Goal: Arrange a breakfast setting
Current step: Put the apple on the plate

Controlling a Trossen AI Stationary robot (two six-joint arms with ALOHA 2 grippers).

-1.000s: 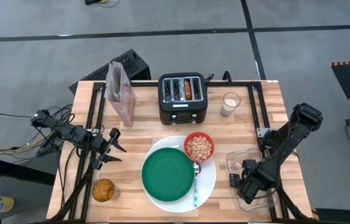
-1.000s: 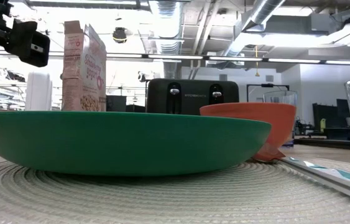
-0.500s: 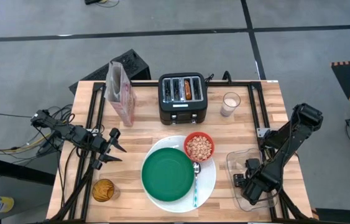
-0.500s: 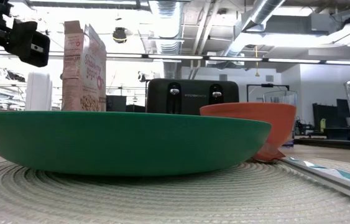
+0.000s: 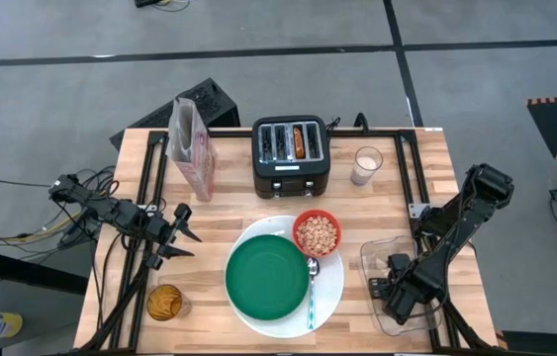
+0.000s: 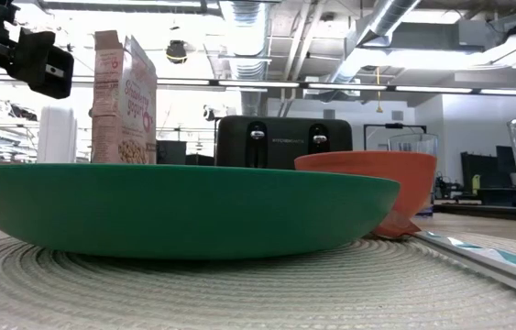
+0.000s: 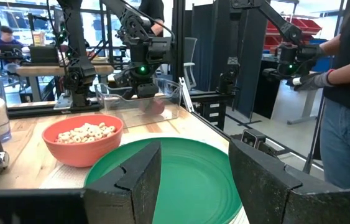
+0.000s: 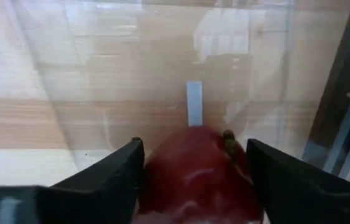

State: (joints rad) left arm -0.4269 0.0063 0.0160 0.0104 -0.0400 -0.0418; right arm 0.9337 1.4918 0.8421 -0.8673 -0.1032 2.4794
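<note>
A small red food piece (image 8: 193,171) lies inside the clear plastic tray (image 5: 412,252) at the table's right, and my right gripper (image 5: 389,295) is down in the tray, shut on it. My left gripper (image 5: 187,237) is open and empty, above the table left of the plates; its fingers frame the green plate in the left wrist view (image 7: 193,180). The green plate (image 5: 266,278) sits on the large white plate (image 5: 332,292). A red bowl (image 5: 317,233) of cereal and a teal-handled spoon (image 5: 312,297) also rest on the white plate. The toasted bagel (image 5: 300,141) stands in a toaster slot. My right gripper pinches the red food piece between its two fingers, one on each of its rounded sides (image 8: 153,168). The fingers come from above, pointing down into the tray. Whether the piece rests on the tray floor or is lifted, I cannot tell.
The black toaster (image 5: 292,163) stands at the far middle, with a cereal box (image 5: 191,148) to its left and a glass of milk (image 5: 366,164) to its right. A glass of orange drink (image 5: 164,302) stands near the front left. A person (image 7: 349,93) stands beyond the table's right side.
</note>
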